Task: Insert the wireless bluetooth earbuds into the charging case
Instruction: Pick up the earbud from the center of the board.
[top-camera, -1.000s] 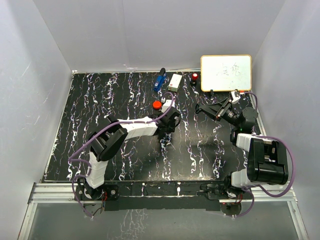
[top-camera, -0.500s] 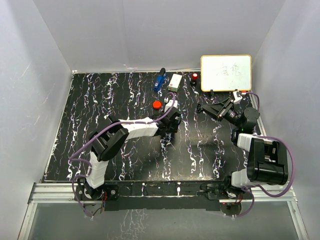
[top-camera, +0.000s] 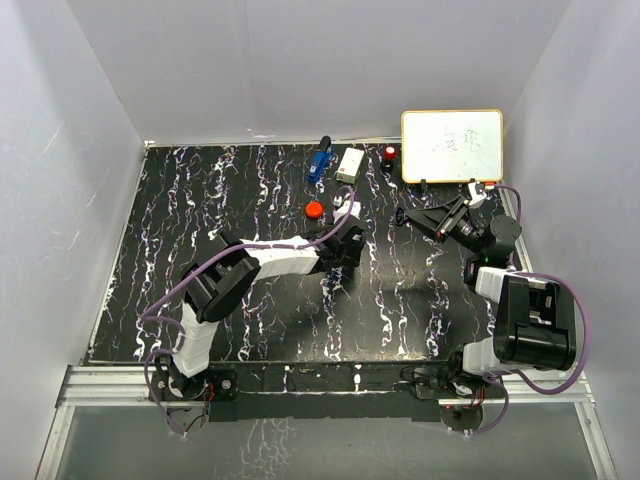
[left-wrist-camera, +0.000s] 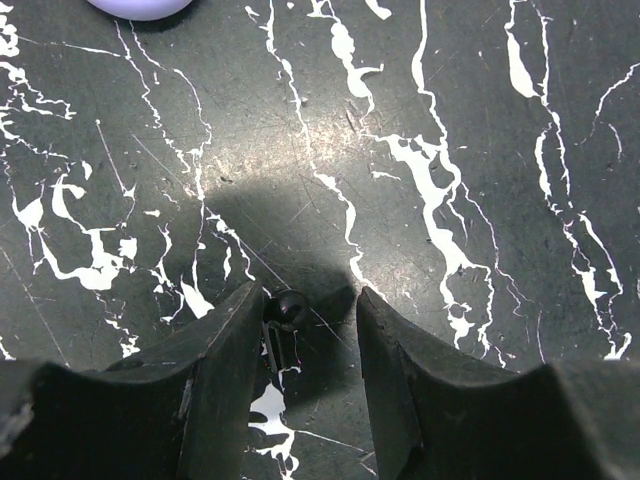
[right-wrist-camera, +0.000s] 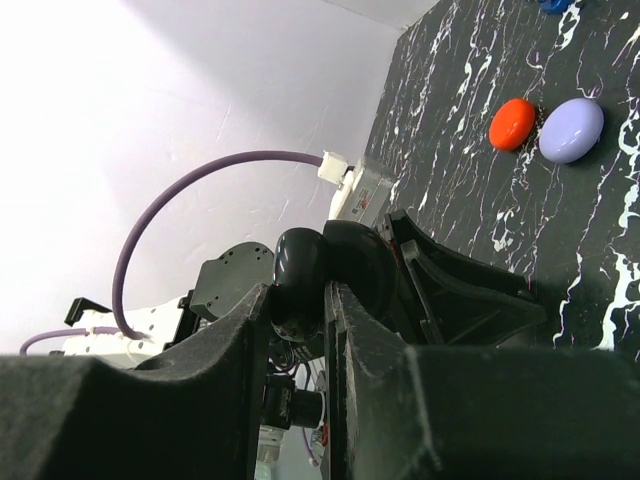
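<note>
It was a robotics lab cell: plain white panels (top-camera: 300, 60) boxed in a black marbled bench (top-camera: 180, 220), with a whiteboard (top-camera: 452, 145) propped behind.

We list on the table (top-camera: 200, 250): along its far edge, left to right, clip (top-camera: 319, 160), box (top-camera: 351, 164), pot (top-camera: 389, 154), whiteboard (top-camera: 452, 146); mid-table, first round case (top-camera: 314, 210) beside second round case (right-wrist-camera: 571, 130); nearby, earbud (left-wrist-camera: 287, 306) between the fingers of the left gripper (left-wrist-camera: 308, 300); rightward, third case (right-wrist-camera: 300, 262) in the right gripper (right-wrist-camera: 298, 310).

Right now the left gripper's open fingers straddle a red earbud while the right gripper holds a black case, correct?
No: the left wrist view shows the earbud between the left gripper's open fingers is black, not red. The right gripper does hold a black case.
</note>
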